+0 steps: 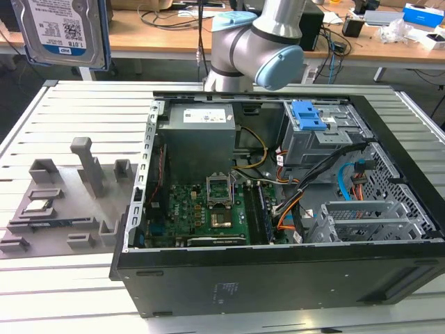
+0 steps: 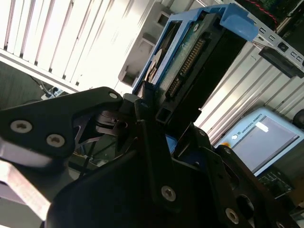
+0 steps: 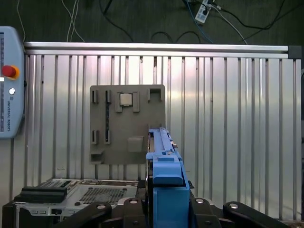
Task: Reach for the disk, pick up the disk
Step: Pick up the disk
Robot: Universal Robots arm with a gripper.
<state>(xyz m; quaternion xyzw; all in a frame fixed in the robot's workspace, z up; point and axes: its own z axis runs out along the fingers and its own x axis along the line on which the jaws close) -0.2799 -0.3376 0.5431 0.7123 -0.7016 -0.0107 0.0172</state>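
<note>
The disk (image 1: 59,31) hangs high at the exterior view's upper left, well above the table, its white-and-blue label facing the camera inside a blue bracket. In the second wrist view the disk (image 2: 190,61) shows its connector edge, and my gripper (image 2: 161,114) is shut on its lower end with black fingers on both faces. In the first wrist view the disk (image 3: 164,161) stands edge-on, rising from my gripper (image 3: 164,211) above the slatted table.
An open computer case (image 1: 278,271) takes the table's middle, with a blue latch on a grey drive cage (image 1: 309,115) inside. A grey fixture tray (image 1: 104,229) holding a processor chip (image 1: 38,207) lies at the exterior view's left. A teach pendant (image 3: 9,80) lies beside the table.
</note>
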